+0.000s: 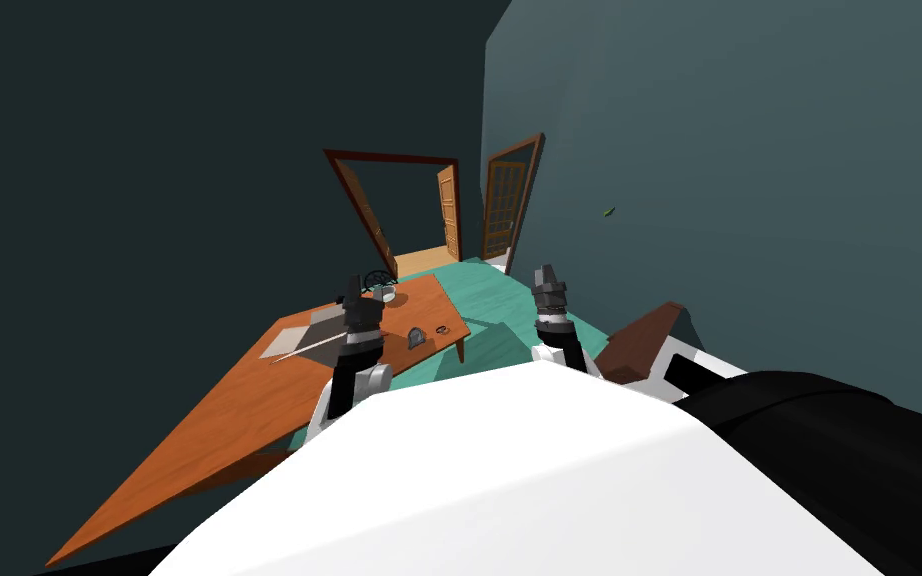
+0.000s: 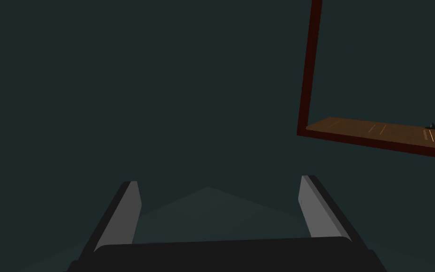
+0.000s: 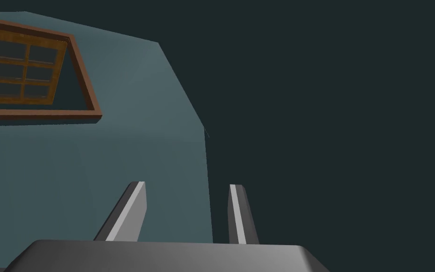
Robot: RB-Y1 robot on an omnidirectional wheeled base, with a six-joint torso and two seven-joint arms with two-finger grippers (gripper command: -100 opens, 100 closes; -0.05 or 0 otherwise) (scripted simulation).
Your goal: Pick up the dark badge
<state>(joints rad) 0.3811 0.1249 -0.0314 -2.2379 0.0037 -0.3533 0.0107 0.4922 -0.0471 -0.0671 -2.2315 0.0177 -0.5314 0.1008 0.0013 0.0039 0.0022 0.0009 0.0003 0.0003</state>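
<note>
1. Head view: what we reckon is the small dark arch-shaped badge (image 1: pixel 416 337) sits on the orange-brown wooden surface (image 1: pixel 199 420), near our left pincer (image 1: pixel 354 288) but not touching it.
2. Left wrist view: that pincer's wide apart and empty.
3. Right wrist view: the right pincer (image 3: pixel 187 185) has a narrower gap, also empty. Reach, grab and lift are all left.
</note>
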